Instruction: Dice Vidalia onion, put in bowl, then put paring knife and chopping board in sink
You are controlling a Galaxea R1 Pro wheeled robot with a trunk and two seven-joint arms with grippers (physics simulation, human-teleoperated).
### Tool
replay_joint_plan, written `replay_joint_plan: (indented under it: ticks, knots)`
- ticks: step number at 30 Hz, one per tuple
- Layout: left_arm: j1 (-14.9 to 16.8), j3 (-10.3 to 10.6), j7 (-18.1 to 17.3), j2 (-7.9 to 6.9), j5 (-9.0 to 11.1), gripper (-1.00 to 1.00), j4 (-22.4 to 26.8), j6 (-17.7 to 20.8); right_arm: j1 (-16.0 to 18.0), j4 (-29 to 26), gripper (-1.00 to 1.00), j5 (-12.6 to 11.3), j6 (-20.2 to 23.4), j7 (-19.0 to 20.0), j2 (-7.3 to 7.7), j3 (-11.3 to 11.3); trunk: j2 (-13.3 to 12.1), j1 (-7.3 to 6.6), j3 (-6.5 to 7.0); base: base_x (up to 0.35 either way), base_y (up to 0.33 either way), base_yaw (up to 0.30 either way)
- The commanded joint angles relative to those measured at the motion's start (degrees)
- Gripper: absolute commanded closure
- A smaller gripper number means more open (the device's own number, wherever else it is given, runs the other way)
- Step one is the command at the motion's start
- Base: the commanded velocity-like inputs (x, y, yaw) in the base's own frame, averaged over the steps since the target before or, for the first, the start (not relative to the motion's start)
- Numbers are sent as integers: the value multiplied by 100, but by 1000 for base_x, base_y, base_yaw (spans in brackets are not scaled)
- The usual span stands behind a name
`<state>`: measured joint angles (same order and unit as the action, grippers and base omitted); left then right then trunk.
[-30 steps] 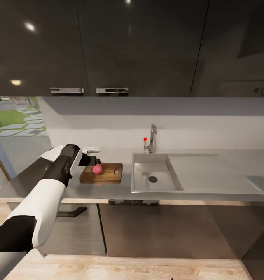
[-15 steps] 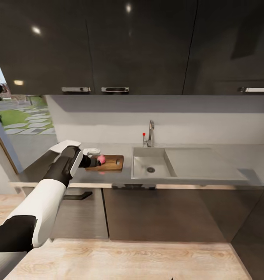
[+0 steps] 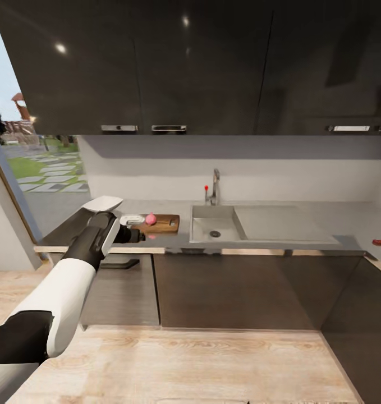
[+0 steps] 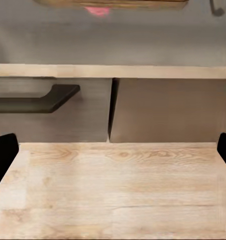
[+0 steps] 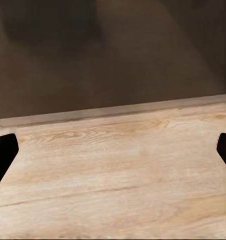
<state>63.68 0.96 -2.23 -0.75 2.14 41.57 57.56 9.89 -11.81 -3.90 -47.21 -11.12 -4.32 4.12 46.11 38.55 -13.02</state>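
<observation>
Onion (image 3: 150, 217), pink and whole, sits on the chopping board (image 3: 161, 223) on the bench (image 3: 280, 240) left of the sink (image 3: 214, 229); left tool (image 3: 135, 237) hovers nearby. Left wrist: fingers (image 4: 3, 155) spread over wood floor (image 4: 117, 190). Right wrist: right tool (image 5: 113, 150) fingertips likewise spread.

My head camera stands back facing the countertop (image 3: 269, 242) and sink (image 3: 214, 227), left wrist camera looks down at floor (image 4: 122, 190) and cabinet fronts (shared), right wrist likewise.

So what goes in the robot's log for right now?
left gripper: open, empty | pink round onion: on brown wooden chopping board | grey steel sink: empty
</observation>
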Motion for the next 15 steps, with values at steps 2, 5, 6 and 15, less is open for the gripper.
replay_joint_plan:
  ticks: [2, 5, 6, 15]
  knots:
    - [4, 10, -3, -4, 16, -100, -26, 20, 4, 3, -100, -40, -17, -22, 1, 45, 7, -3, -9, -337, 0, 0]
    - [4, 10, -5, -4, 15, -100, -52, 19, 4, 3, -100, -40, -17, -23, 3, 45, 7, -3, -9, -337, 0, 0]
    - [4, 10, -5, -4, 15, -100, -60, 18, 4, 3, -100, -40, -17, -23, 4, 45, 7, -3, -9, -337, 0, 0]
    - [4, 21, -13, 2, -1, -100, -976, -306, 4, 3, -100, -40, -16, -22, 6, 45, 7, -3, -9, -322, 0, 0]
